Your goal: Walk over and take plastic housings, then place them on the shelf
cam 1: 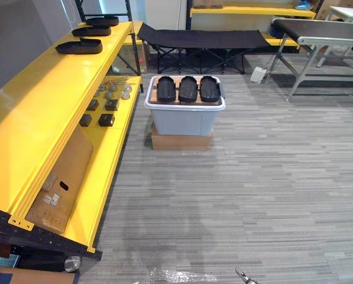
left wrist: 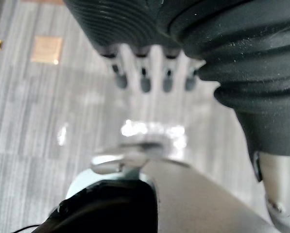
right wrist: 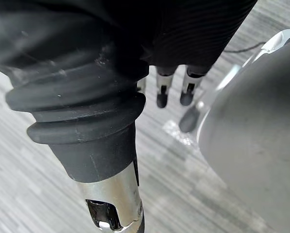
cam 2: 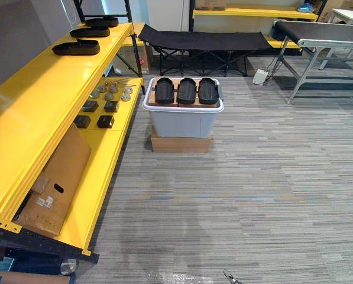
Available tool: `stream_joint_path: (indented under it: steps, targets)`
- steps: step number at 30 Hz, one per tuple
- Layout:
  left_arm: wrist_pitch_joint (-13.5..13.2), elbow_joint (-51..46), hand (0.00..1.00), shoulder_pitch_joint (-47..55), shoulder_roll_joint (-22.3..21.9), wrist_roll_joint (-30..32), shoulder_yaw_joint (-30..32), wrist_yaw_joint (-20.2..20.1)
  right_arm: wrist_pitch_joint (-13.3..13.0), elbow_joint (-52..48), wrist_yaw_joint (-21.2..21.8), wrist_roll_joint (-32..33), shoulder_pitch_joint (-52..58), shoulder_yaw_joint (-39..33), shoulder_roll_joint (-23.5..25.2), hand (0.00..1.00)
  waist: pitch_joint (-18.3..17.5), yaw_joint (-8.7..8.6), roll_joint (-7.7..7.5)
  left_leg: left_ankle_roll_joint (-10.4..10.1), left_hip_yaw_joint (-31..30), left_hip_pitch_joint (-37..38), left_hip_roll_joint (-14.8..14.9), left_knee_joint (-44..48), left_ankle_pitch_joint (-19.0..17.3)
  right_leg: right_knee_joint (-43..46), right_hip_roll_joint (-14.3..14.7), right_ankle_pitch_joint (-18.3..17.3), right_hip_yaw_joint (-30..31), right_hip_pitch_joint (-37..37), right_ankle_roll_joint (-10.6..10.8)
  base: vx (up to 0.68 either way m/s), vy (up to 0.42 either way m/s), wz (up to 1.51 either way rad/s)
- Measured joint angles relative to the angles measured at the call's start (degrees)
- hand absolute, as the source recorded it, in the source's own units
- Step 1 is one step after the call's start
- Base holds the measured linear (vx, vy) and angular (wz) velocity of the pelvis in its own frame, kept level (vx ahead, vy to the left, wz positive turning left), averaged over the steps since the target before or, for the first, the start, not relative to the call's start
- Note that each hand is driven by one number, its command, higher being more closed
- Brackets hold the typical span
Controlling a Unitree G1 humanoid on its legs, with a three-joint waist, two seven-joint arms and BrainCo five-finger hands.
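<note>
Left hand (left wrist: 167, 77), right hand (right wrist: 162, 92): ribbed black covers, silver dark-tipped fingers (left wrist: 144, 80).

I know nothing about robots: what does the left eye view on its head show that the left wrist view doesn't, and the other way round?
Left eye view: the long yellow metal shelf with black oval plastic housings on top, and more of them in a pale grey plastic bin standing on a brown cardboard box. Left wrist view: the robot's left hand from close up, its silver dark-tipped fingers hanging straight, holding nothing. Both: the grey striped carpet floor.
</note>
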Motion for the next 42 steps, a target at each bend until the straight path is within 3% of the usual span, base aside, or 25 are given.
stream_joint_path:
  steps: [5, 9, 12, 19, 39, 42]
  targets:
    - [-0.19, 0.0, 0.0, 0.0, 0.02, -0.1, -0.06, 0.79, -0.52, 0.06, 0.38, -0.01, 0.05, 0.59, 0.02, 0.0, 0.06, 0.06, -0.3, -0.65, -0.01, 0.79, -0.15, -1.07, 0.45, -0.01, -0.13, 0.01, -0.93, 0.1, -0.01, -0.02, -0.028, 0.03]
    - [-0.52, 0.0, 0.0, 0.0, 0.65, -1.22, -0.63, -0.81, -1.5, 0.43, 0.33, 0.0, -0.13, 1.15, 0.21, 0.0, 0.16, 0.05, -0.75, -1.01, 0.08, 1.0, -0.16, -1.68, 0.7, -0.1, -0.1, 0.02, -1.08, 0.07, -0.02, -0.02, -0.035, -0.01]
    - [-0.7, 0.0, 0.0, 0.1, 1.11, -4.05, -1.02, -1.43, -1.43, 0.44, 0.31, 0.03, -0.17, 1.14, 0.33, 0.0, 0.26, 0.06, -0.95, -1.01, 0.14, 1.02, -0.17, -1.67, 0.7, -0.1, -0.1, 0.02, -1.15, 0.06, -0.03, -0.02, -0.034, 0.0]
    - [-2.86, 0.0, 0.0, 0.39, 1.16, -4.03, -1.07, -2.96, -0.68, 0.48, 0.85, 0.2, -0.18, 1.09, 0.39, 0.0, 0.25, 0.07, -0.96, -1.01, 0.17, 1.05, -0.17, -1.64, 0.7, -0.1, -0.1, 0.04, -1.18, 0.1, -0.04, -0.03, -0.034, 0.0]
    - [-4.04, 0.02, 0.0, 0.75, 1.15, -4.1, -1.15, -2.63, -0.34, 2.14, 0.91, 0.19, -0.87, 1.14, 0.26, 0.0, 0.23, 0.14, -0.98, -0.75, 0.18, 1.13, -0.19, -1.75, 0.88, -0.1, -0.09, 0.04, -1.25, 0.15, -0.05, -0.02, -0.018, 0.0]
    - [-3.92, 0.02, 0.0, 0.82, 1.12, -4.47, -1.15, -1.83, -1.26, 2.27, 0.85, 0.12, -0.9, 1.15, 0.28, 0.0, 0.23, 0.14, -0.99, -0.76, 0.15, 1.08, -0.19, -1.75, 0.89, -0.1, -0.09, 0.05, -1.27, 0.17, -0.05, 0.0, 0.0, 0.0]
